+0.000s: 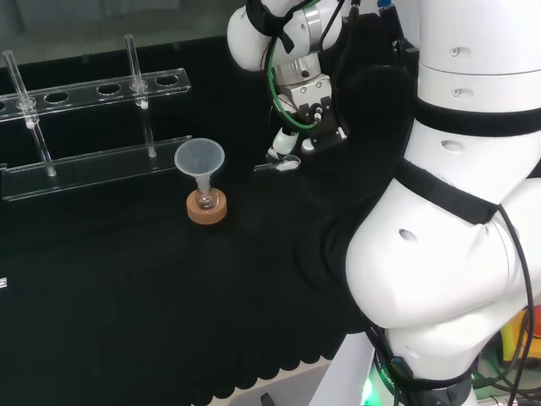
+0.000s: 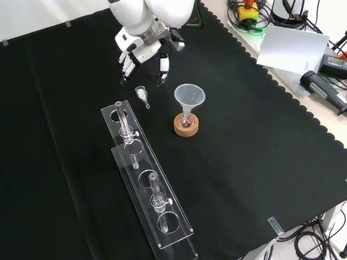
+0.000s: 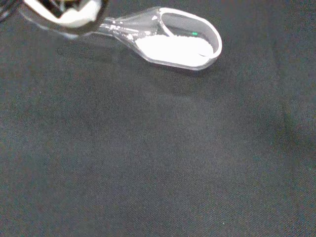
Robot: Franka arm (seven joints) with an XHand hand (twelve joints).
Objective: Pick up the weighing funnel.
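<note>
Hovering: the hand [image 2: 142,51] is seen above the desk [image 2: 244,162], fingers [image 2: 163,65] spread and pointed down, nothing held
Task piece: the weighing funnel [image 2: 142,96] is laid on the black cloth just below the fingertips in the front view, white powder seen in its scoop
Contact: cannot be told
Neighbour: the funnel [image 2: 189,96] is stood in a small flask [image 2: 186,122] on a cork ring [image 2: 186,130], near the weighing funnel
</note>
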